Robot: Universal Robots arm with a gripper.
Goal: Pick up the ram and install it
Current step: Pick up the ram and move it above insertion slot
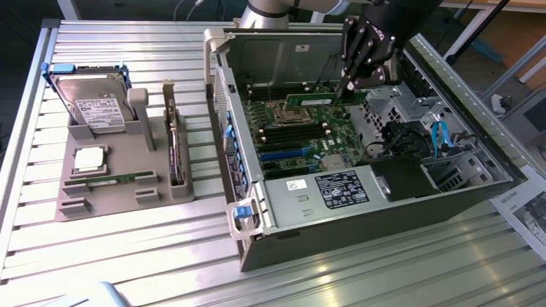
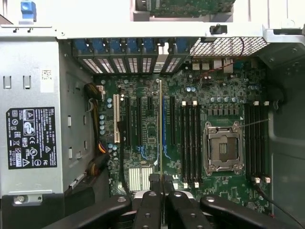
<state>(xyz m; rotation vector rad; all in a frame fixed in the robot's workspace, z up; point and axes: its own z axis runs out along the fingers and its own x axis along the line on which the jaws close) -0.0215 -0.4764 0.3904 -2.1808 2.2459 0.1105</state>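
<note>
The ram is held by the gripper, which is closed on its upper edge. The stick hangs level inside the open computer case, a little above the motherboard. In the wrist view the ram shows only as a thin edge that runs out from between the gripper fingers. Under it lie the empty processor socket and rows of long black memory slots. Near these are the power supply with its black label and some blue cables.

Well apart, at the exterior view's left, a grey holder carries a hard drive, a silver processor, a second green stick and an upright dark card. Everything stands on a ribbed metal worktop. A printed sheet lies at the exterior view's right.
</note>
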